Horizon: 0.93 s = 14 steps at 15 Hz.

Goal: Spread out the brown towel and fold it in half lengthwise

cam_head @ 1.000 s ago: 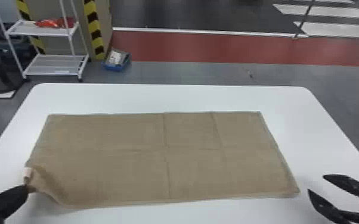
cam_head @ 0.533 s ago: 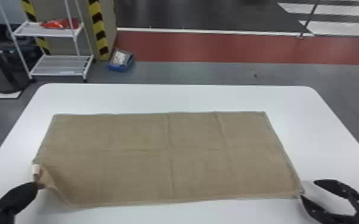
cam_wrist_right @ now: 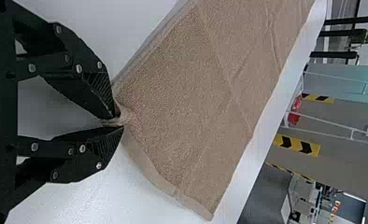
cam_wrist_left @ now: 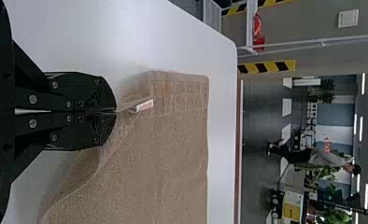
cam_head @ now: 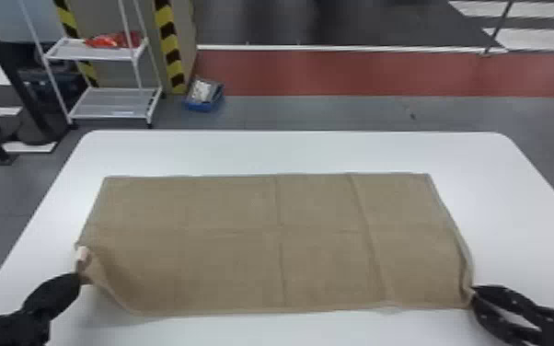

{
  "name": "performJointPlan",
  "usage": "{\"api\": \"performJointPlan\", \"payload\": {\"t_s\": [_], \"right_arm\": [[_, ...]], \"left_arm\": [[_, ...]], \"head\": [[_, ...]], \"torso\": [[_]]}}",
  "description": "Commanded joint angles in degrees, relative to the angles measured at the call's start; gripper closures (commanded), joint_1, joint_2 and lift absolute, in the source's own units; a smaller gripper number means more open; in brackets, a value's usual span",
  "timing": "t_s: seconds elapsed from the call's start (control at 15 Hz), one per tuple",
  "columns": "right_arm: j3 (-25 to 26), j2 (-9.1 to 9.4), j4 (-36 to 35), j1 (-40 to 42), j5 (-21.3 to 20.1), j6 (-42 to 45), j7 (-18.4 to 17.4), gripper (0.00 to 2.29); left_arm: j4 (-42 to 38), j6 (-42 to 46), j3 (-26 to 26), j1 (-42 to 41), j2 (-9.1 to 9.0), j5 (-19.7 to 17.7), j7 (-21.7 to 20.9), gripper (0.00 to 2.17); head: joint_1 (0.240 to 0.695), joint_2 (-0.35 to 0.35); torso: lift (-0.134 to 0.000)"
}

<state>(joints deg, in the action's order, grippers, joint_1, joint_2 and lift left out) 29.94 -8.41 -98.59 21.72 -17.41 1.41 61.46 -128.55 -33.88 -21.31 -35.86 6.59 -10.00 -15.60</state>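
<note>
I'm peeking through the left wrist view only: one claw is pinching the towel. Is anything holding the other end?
Observer: Yes, the right claw has the brown towel's near right corner bunched between its fingertips.
Operator: Neat! And what does the middle of the towel look like?
Observer: In the head view it lies spread on the white table, with a crease running between its near and far edges.
Operator: Is there anything on the floor past the table?
Observer: Yes, a blue tray sits there, beside the white rack and to its right in the head view.
</note>
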Motion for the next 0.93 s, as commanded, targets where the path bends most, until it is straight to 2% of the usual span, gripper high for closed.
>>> {"api": "performJointPlan", "payload": {"t_s": [0.0, 0.2, 0.33, 0.53, 0.73, 0.87], "right_arm": [[1.0, 0.50, -5.0, 1.8, 0.7, -1.9, 1.5, 1.60], [4.0, 0.50, -12.7, 3.2, 1.1, -7.3, 5.7, 1.63], [5.7, 0.15, -17.0, 3.2, 1.3, -10.5, 7.8, 1.63], [7.9, -1.78, -23.2, 0.3, 2.3, -22.1, 13.4, 1.63], [8.3, -4.68, -23.3, -7.5, 2.3, -33.0, 15.7, 1.63], [6.1, -5.04, -19.9, -13.5, 1.0, -36.5, 15.5, 1.62]], "left_arm": [[-1.9, -1.6, 0.0, 0.0, 0.18, 0.2, 2.0, 1.53], [-5.7, -3.9, -0.7, 0.2, 0.09, 0.2, 6.8, 1.53], [-7.8, -3.9, -1.2, 0.7, 0.00, -0.1, 8.6, 1.53], [-10.1, -5.6, -1.6, 2.9, 0.00, 0.4, 10.5, 1.53], [-10.2, -17.9, -2.1, 10.7, -0.09, 0.8, 10.8, 1.53], [-8.9, -22.2, -0.5, 16.3, -0.44, 2.8, 11.7, 1.53]], "head": [[0.695, 0.000], [0.695, 0.019], [0.695, 0.028], [0.695, 0.020], [0.695, 0.017], [0.695, 0.002]], "torso": [[-0.122], [-0.122], [-0.122], [-0.122], [-0.122], [-0.122]]}}
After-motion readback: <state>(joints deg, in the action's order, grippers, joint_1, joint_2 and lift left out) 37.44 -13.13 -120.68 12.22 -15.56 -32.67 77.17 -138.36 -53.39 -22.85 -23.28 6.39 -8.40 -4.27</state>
